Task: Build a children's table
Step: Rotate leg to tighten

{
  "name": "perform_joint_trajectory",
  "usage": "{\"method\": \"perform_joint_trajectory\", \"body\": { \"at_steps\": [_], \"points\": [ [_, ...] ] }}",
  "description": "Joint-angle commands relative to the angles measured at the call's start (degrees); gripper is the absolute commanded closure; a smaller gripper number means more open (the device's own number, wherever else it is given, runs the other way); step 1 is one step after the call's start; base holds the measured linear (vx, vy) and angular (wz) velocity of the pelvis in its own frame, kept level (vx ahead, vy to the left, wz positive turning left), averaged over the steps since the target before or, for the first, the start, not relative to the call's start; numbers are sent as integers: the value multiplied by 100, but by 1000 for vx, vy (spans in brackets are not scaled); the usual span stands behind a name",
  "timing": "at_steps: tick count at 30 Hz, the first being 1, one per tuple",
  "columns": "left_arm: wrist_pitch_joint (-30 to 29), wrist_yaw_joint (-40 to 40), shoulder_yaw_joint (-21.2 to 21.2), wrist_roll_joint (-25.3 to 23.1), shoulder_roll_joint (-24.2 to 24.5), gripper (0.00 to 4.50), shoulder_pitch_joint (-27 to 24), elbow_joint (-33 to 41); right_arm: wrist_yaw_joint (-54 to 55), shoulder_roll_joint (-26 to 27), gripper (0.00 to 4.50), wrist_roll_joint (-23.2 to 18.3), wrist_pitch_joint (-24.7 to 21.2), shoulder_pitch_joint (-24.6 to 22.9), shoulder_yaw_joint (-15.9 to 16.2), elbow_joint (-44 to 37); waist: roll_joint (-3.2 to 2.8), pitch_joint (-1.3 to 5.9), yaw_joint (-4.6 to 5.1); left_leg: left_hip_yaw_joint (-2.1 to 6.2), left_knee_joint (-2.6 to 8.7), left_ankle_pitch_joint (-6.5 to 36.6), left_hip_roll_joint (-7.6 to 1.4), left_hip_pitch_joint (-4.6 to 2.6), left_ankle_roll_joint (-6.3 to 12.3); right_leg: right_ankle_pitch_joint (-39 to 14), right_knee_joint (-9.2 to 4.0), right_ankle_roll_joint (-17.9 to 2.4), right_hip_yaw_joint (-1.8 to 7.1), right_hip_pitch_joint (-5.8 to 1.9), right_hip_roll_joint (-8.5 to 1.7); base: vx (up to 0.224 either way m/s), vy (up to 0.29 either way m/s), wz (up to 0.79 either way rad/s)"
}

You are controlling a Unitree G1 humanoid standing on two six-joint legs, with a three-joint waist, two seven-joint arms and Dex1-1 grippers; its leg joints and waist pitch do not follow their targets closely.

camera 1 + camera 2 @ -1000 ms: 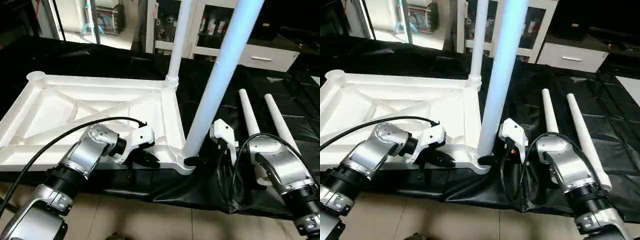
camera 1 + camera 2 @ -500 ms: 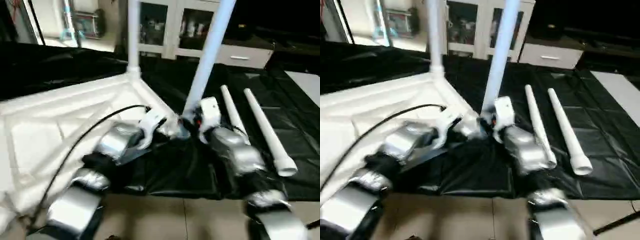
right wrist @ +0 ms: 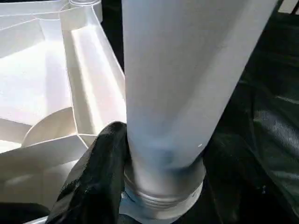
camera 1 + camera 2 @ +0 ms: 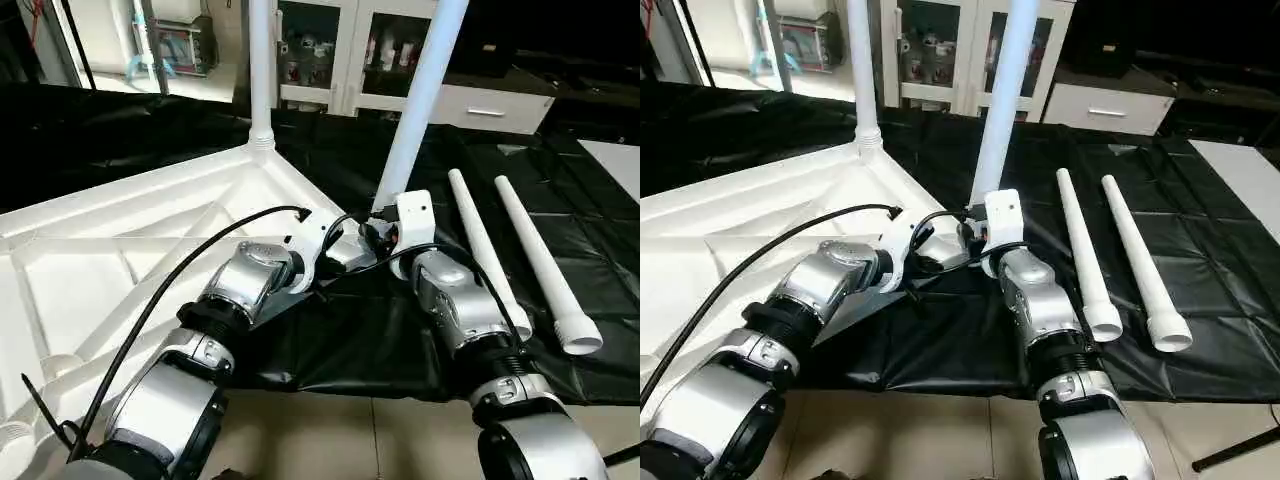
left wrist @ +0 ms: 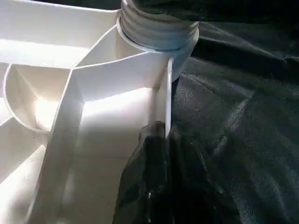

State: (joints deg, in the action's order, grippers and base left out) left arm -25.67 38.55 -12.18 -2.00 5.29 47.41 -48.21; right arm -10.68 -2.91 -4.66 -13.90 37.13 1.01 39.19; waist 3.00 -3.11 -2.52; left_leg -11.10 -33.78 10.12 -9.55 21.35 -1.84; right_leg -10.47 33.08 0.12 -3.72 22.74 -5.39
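Note:
The white tabletop lies upside down on a black cloth, ribs up, one corner pointing away from me. One leg stands upright in the far corner socket. A second leg stands in the socket nearest my grippers. My right gripper is closed around this leg's base, one black finger against its side. Beside that socket, my left gripper is shut on the tabletop's thin rim. Two loose legs lie side by side on the cloth to the right.
The black cloth ends just in front of my arms, with tan floor below. White cabinets stand behind the work. A black cable loops over my left forearm across the tabletop.
The whole view has swung. The tabletop now lies at an angle, its gripped corner closer to the loose legs. Both grippers stay at that corner, and my arms reach further forward.

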Motion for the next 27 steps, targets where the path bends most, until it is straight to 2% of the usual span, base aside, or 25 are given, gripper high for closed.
{"method": "perform_joint_trajectory", "body": {
  "at_steps": [1, 2, 4, 6, 8, 9, 10, 11, 12, 14, 15, 16, 17, 19, 20, 22, 24, 25, 27],
  "points": [
    [310, -303, 265, 71, 5, 450, 218, -1, -327, 6, 243, 75, -102, -202, 197, 141, -16, 303, 6, 233, 548, 2699, -363, -178, -310, -2355, -497, -812, 235, -79, -413, 0, 0, 0],
    [331, -290, 263, 60, 14, 450, 221, -24, -442, -16, 243, 29, -130, -228, 182, 62, -15, 301, -7, 222, 547, 2622, -365, -177, -272, -2294, -494, -831, 242, -78, -410, 0, 0, 0],
    [369, -269, 254, 44, 26, 450, 226, -64, -670, -71, 173, -99, -190, -310, 140, -157, -18, 304, -31, 206, 546, 2479, -371, -176, -232, -2175, -485, -872, 257, -83, -416, 0, 0, 0],
    [427, -216, 223, 33, 34, 450, 240, -104, -855, -142, 172, -230, -235, -423, 105, -442, -10, 312, -72, 189, 545, 2333, -375, -179, -182, -2049, -474, -879, 262, -101, -407, 0, 0, 0],
    [521, -169, 197, 28, 35, 450, 267, -174, -993, -233, 163, -308, -317, -560, 125, -768, -3, 326, -77, 205, 562, 2079, -379, -99, -102, -1837, -432, -863, 258, -176, -412, 0, 0, 0],
    [615, -130, 178, 20, 35, 450, 281, -217, -1026, -270, 134, -321, -340, -624, 131, -905, -2, 337, -68, 204, 560, 2018, -379, -82, -90, -1806, -426, -865, 254, -185, -413, 0, 0, 0],
    [691, -105, 172, 18, 29, 450, 298, -266, -1060, -309, 128, -343, -380, -692, 131, -1053, 12, 360, -52, 198, 540, 1882, -378, -72, -62, -1718, -409, -901, 253, -184, -417, 0, 0, 0],
    [808, -74, 150, 3, 25, 450, 311, -306, -1090, -351, 128, -345, -411, -755, 135, -1181, 7, 366, -65, 192, 530, 1809, -379, -84, -46, -1669, -413, -927, 252, -176, -417, 0, 0, 0],
    [1057, 2, 90, -38, 24, 450, 327, -360, -1094, -414, 121, -338, -456, -857, 129, -1387, 16, 369, -92, 147, 497, 1697, -377, -129, 7, -1498, -413, -1014, 266, -132, -405, 50, -23, 6],
    [1405, 97, 53, -61, -35, 450, 398, -534, -1083, -535, 94, -328, -655, -1089, 86, -1839, 11, 379, -123, 131, 484, 1426, -383, -122, 105, -1176, -363, -1106, 269, -148, -394, 53, -22, 6],
    [1642, 139, 23, -90, -80, 450, 471, -684, -1000, -614, 86, -209, -691, -1254, 108, -2099, -26, 388, -163, 106, 461, 1242, -376, -152, 167, -945, -347, -1138, 272, -142, -381, 57, -18, 7],
    [1703, 149, 10, -101, -87, 450, 487, -715, -975, -630, 81, -174, -688, -1289, 115, -2150, -2, 401, -188, 87, 441, 990, -370, -149, 247, -579, -305, -1194, 274, -159, -366, 57, -18, 7],
    [1773, 133, 3, -107, -117, 450, 534, -797, -970, -655, 81, -141, -721, -1367, 126, -2255, 3, 405, -195, 91, 441, 864, -369, -124, 286, -428, -273, -1243, 271, -182, -370, 0, 0, 0],
    [1931, 102, -12, -124, -177, 450, 613, -927, -900, -672, 46, -97, -797, -1485, 113, -2408, -32, 417, -238, 73, 419, 631, -358, -129, 396, -101, -247, -1352, 269, -195, -363, 0, 0, 0],
    [2029, 95, -17, -141, -206, 450, 646, -987, -844, -675, 46, -81, -832, -1533, 99, -2471, -22, 421, -247, 74, 415, 601, -362, -132, 416, -53, -234, -1387, 266, -200, -370, 0, 0, 0],
    [2170, -63, 34, -164, -293, 450, 739, -1146, -779, -675, 46, -90, -913, -1670, 71, -2623, -49, 408, -253, 78, 423, 731, -365, -126, 419, -209, -255, -1449, 264, -212, -382, 0, 0, 0],
    [2206, -149, 153, -104, -376, 450, 827, -1294, -753, -690, 46, -74, -963, -1820, 78, -2774, -52, 393, -267, 79, 436, 968, -374, -142, 352, -530, -306, -1366, 266, -200, -383, 0, 0, 0],
    [2206, -81, 216, -60, -392, 422, 866, -1357, -720, -697, 43, -70, -1038, -1893, 84, -2872, -55, 382, -266, 94, 454, 1062, -377, -131, 296, -755, -328, -1306, 262, -207, -393, 0, 0, 0],
    [2242, 69, 261, -20, -399, 405, 911, -1436, -681, -713, 43, -75, -1109, -1982, 87, -2993, -55, 377, -263, 103, 467, 1182, -387, -138, 202, -962, -345, -1237, 262, -197, -393, 0, 0, 0]
  ]
}}
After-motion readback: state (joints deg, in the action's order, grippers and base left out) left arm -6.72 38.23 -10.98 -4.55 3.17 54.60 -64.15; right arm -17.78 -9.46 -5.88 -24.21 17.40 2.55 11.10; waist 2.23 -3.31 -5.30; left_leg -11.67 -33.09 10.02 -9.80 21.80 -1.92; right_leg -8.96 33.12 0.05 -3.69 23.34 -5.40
